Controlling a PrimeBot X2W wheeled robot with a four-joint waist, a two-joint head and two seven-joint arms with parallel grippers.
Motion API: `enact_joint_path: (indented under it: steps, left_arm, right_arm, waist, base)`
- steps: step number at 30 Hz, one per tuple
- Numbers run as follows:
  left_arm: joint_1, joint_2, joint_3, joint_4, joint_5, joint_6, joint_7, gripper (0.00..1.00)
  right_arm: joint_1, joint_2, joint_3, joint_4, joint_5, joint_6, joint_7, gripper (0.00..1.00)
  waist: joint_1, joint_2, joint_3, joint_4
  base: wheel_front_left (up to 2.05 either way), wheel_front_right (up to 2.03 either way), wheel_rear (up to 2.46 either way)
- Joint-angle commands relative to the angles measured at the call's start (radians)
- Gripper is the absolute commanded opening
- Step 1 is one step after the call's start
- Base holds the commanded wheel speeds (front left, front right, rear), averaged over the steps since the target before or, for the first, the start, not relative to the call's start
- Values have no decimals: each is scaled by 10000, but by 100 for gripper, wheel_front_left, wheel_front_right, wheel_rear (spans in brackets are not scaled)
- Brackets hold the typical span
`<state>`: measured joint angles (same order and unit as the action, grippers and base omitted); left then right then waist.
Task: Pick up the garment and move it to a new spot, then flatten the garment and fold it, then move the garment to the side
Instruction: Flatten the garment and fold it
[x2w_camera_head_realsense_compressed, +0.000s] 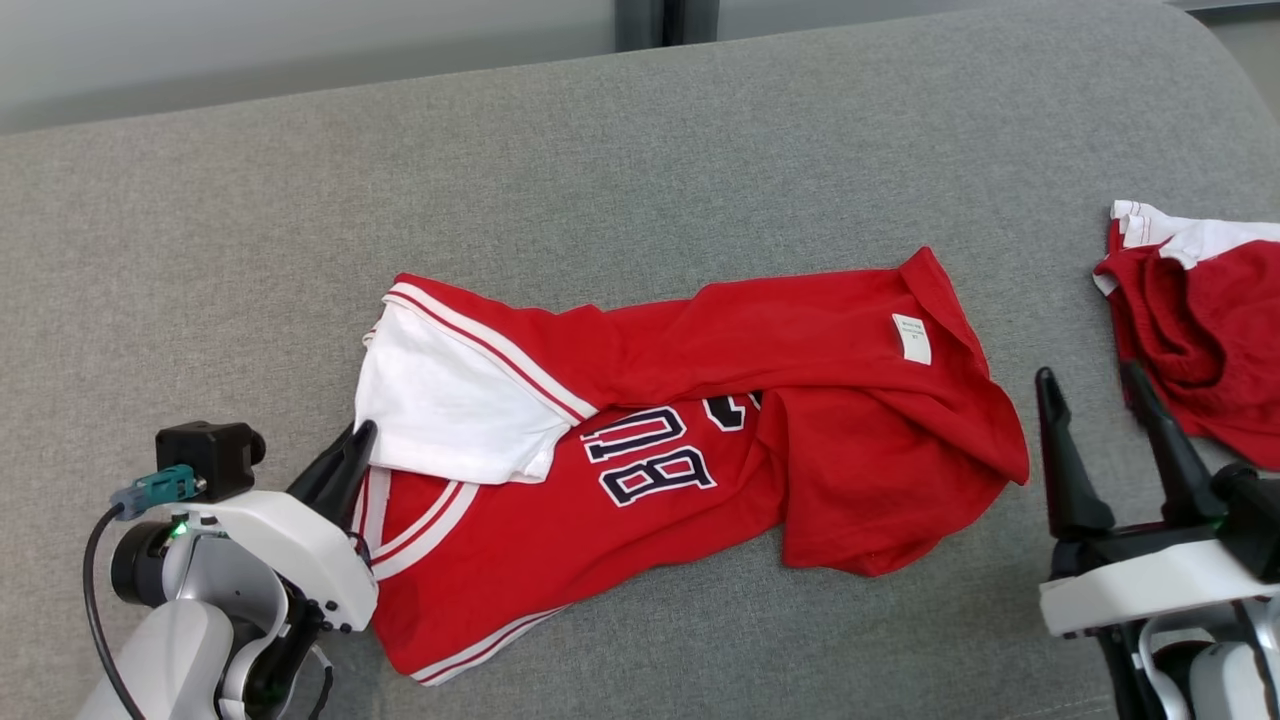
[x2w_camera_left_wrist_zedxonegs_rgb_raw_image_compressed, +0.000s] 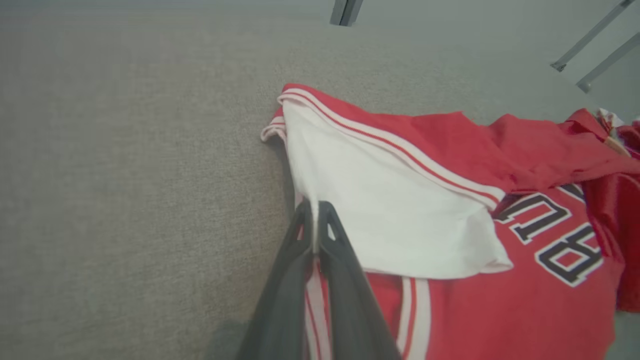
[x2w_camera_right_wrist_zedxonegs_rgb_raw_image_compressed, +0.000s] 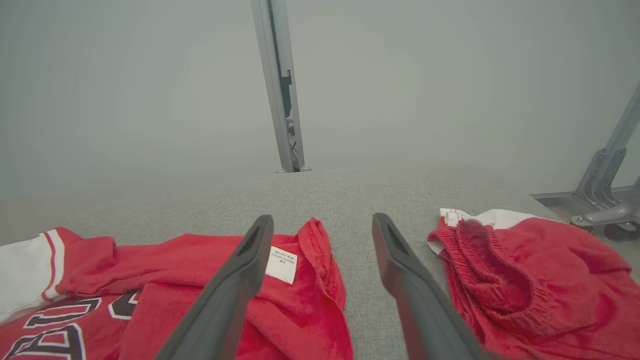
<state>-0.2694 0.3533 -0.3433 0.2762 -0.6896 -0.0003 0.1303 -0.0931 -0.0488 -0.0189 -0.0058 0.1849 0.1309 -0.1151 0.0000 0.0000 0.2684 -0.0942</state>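
Where the red jersey (x2w_camera_head_realsense_compressed: 690, 400) lies crumpled across the middle of the grey cushion (x2w_camera_head_realsense_compressed: 600, 150), its white sleeve (x2w_camera_head_realsense_compressed: 450, 410) is folded over the chest lettering at the robot's left end. The left gripper (x2w_camera_head_realsense_compressed: 358, 440) is clamped shut on that sleeve's near edge; in the left wrist view a sliver of white cloth shows pinched between the fingertips (x2w_camera_left_wrist_zedxonegs_rgb_raw_image_compressed: 327, 215). The jersey's right end is bunched and doubled back, with a small white label (x2w_camera_head_realsense_compressed: 911, 338) facing up near the hem. A strip of bare cushion separates this hem from a pair of red shorts (x2w_camera_head_realsense_compressed: 1200, 330) heaped at the far right. The right gripper (x2w_camera_head_realsense_compressed: 1088, 372) hovers over that strip, jaws spread wide and holding nothing. Broad bare cushion lies beyond the jersey toward the curved back edge, and more lies off its left side.
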Motion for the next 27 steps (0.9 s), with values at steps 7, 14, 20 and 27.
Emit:
enact_joint_path:
  steps: [7,14,20,27]
  left_arm:
    - [84,277,-23,-715,294,195,-100,0]
    - [-104,328,-114,-1108,404,258,-32,0]
    - [-127,322,-177,-1351,456,257,-170,0]
    - [-59,394,6,-1769,591,409,-634,0]
  right_arm:
    - [-729,-130,-634,774,-613,-4,381,100]
    - [-1874,-542,396,3102,-267,-5,814,100]
    - [-2736,-799,759,4728,175,-5,591,0]
    - [-3160,-1068,849,4735,509,-5,96,0]
  waist:
    - [0,0,73,75]
    - [0,0,217,321]
    - [0,0,267,456]
    - [0,0,222,373]
  base:
    - [0,0,0]
    - [0,0,0]
    - [0,0,0]
    - [0,0,0]
